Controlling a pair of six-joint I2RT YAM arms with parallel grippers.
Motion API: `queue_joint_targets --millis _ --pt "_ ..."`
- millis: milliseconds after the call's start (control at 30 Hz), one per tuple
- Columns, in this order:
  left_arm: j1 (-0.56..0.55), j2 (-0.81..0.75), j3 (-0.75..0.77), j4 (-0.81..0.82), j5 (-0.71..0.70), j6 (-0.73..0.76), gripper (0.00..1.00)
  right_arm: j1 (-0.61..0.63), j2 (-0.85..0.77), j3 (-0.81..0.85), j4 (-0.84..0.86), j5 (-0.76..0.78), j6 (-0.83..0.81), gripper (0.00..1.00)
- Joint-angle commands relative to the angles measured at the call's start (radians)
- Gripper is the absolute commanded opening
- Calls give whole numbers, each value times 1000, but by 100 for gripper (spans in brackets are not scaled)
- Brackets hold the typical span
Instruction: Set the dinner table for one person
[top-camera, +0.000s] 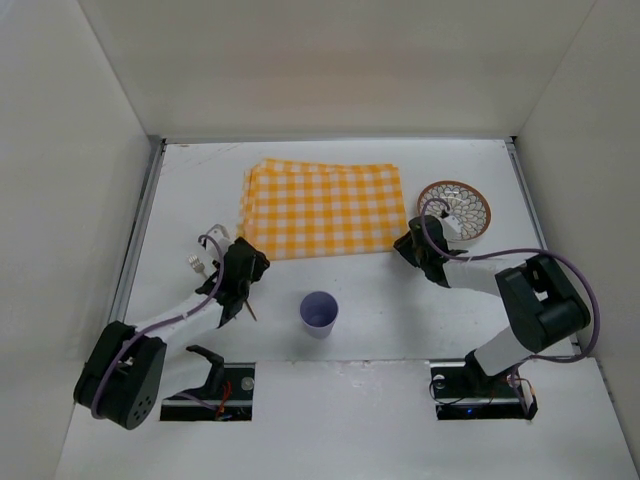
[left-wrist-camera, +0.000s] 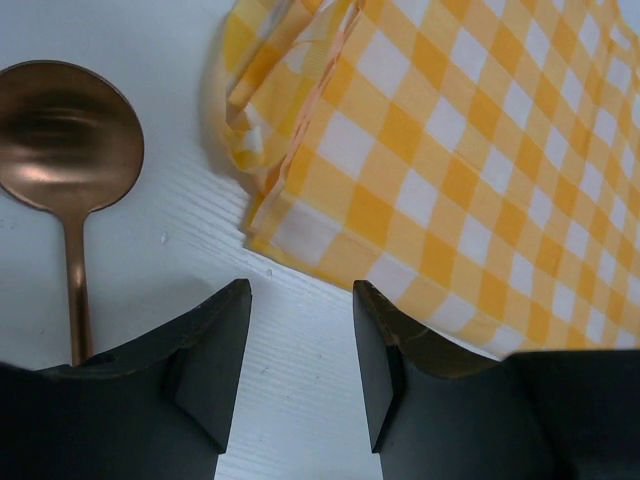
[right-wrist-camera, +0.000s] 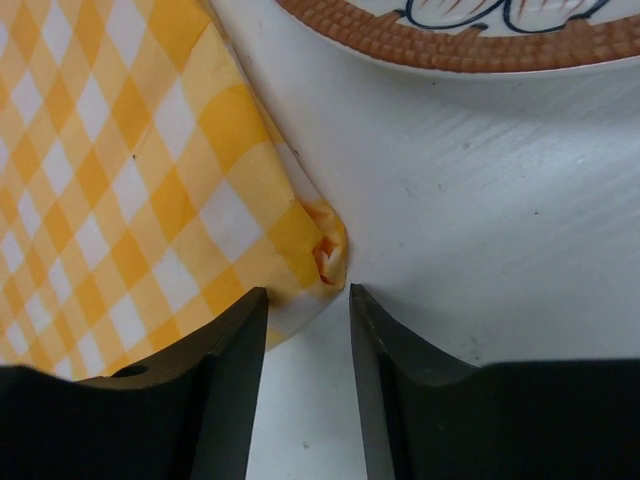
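The white dinner table (top-camera: 400, 330) carries a yellow-and-white checked cloth mat (top-camera: 322, 208) lying flat at the back middle. My left gripper (top-camera: 243, 262) is open and empty, low over the table just short of the mat's near-left corner (left-wrist-camera: 300, 225); its midpoint shows in the left wrist view (left-wrist-camera: 300, 290). A copper spoon (left-wrist-camera: 65, 135) lies to the left of it. My right gripper (top-camera: 408, 245) is open and empty at the mat's near-right corner (right-wrist-camera: 320, 250), with the corner just ahead of its fingertips (right-wrist-camera: 308, 292). A patterned plate (top-camera: 455, 210) sits to its right.
A lilac cup (top-camera: 319, 312) stands upright in front of the mat, between the two arms. A small white item (top-camera: 197, 265) lies left of the left gripper. The plate's brown rim (right-wrist-camera: 450, 45) is close ahead of the right gripper. White walls enclose the table.
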Motion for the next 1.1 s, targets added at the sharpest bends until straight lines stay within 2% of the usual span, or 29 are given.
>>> queue_joint_targets --millis 0,233,400,533,600,733,833,1067 --pt "-2 -26 50 -80 -49 -48 42 1 24 15 72 -2 42 39" --pt "3 165 127 -66 -31 -59 44 -4 23 -5 104 -1 56 34" --pt "15 222 145 -42 -74 -71 44 -7 26 -13 124 -1 68 29" --pt "24 259 116 51 -68 -86 42 -7 33 -17 129 2 82 23" --pt "23 268 95 108 -60 -80 36 -8 38 -19 136 1 85 19" --pt "44 274 72 181 -20 -51 9 -5 17 -42 142 8 99 12" --pt "57 245 63 184 -14 -34 3 -4 -33 -79 138 25 110 12" --pt "-15 74 -2 107 -20 -29 0 31 -175 -181 101 53 119 11"
